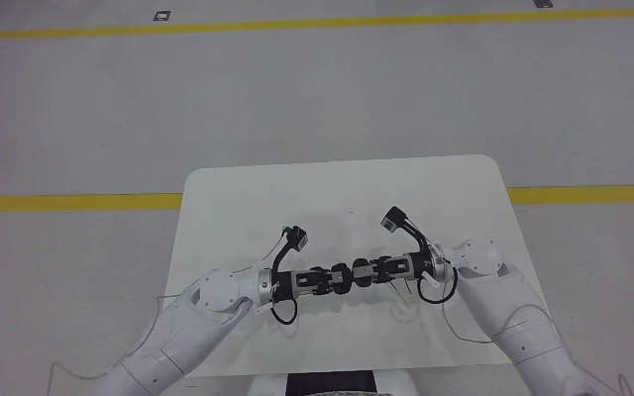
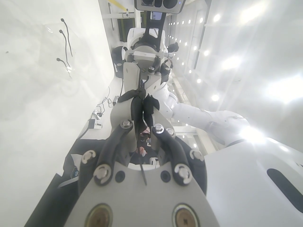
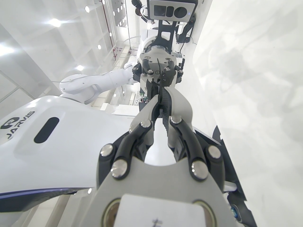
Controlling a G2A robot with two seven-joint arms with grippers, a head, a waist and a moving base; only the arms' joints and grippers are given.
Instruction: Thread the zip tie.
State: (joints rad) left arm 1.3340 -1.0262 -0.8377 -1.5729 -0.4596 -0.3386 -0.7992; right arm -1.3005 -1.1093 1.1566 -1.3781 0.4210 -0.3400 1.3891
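- Top view: the left gripper (image 1: 343, 276) and the right gripper (image 1: 362, 271) meet tip to tip above the table (image 1: 446, 178), near its robot-side edge.
- Both look pinched tight on the thin black zip tie (image 2: 143, 175), held up off the table between them.
- I think the threading step is on. The tail must find the small head, so the next push should be tiny and straight.
- Spare zip ties (image 2: 67, 41) lie on the table, close together.
- There is lots of open room over the table's far side.
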